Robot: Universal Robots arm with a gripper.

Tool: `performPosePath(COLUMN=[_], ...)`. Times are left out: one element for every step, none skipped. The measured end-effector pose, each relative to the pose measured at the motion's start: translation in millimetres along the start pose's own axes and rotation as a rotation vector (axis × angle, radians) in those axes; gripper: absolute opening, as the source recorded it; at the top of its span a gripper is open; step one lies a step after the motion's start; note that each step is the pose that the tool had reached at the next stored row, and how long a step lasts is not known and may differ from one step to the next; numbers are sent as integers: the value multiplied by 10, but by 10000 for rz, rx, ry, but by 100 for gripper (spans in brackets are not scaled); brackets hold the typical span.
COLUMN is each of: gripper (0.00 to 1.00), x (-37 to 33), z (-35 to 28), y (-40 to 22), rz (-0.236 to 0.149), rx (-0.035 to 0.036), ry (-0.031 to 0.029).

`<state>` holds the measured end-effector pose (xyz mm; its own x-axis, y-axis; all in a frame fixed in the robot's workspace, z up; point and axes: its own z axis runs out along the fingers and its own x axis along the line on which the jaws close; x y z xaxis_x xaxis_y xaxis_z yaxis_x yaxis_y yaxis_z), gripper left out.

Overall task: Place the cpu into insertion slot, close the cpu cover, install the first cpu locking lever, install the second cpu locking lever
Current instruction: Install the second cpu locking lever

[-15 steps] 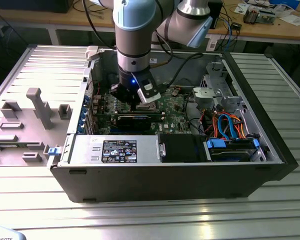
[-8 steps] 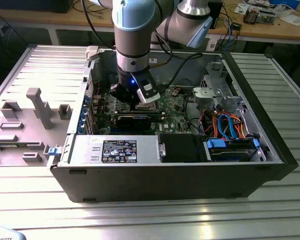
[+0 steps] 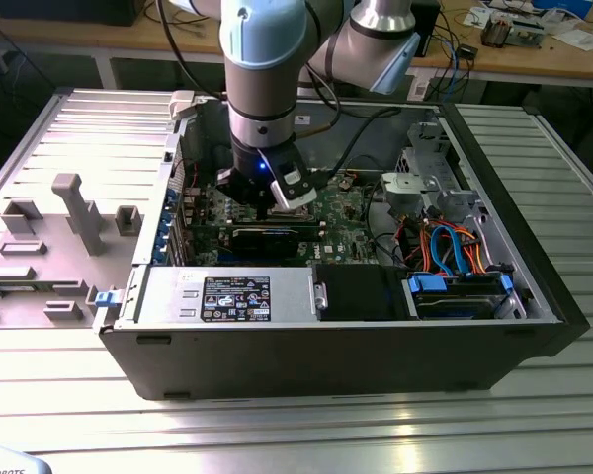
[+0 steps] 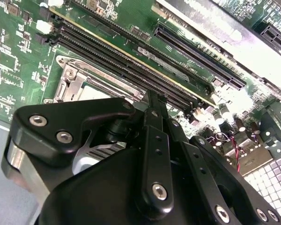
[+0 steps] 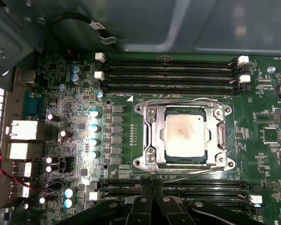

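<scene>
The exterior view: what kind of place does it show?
Probably an electronics lab or workshop: an open black desktop computer case sits on a ribbed grey metal table, with a cluttered wooden workbench behind.

1. one cpu, seated in its socket, in the first wrist view.
2. one cpu cover, a silvery frame around the chip.
3. two thin wire locking levers along the socket's edges, one on each of two opposite sides.
4. one green motherboard.
5. one robot arm with one tool.
6. one open computer case on one ribbed tabletop.
7. four black memory slots in the bank beside the socket's far side.
</scene>
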<state>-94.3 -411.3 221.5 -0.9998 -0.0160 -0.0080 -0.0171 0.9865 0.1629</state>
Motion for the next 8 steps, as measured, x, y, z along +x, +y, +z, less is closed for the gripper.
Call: performPosePath(gripper=[11,11,11,11,11,11,11,11], x=[1,6,11,17,22,24,25,25], z=[1,3,5,6,9,12,14,17], y=[-3,-8,-11,-14,-17,-21,-26,-31], rz=[-10,-30,-44,-61,-79,-93,-106,-119], rx=[-47,-127,-196,-268,-325,-362,-387,-407], ry=[2,5,7,9,11,14,18,23])
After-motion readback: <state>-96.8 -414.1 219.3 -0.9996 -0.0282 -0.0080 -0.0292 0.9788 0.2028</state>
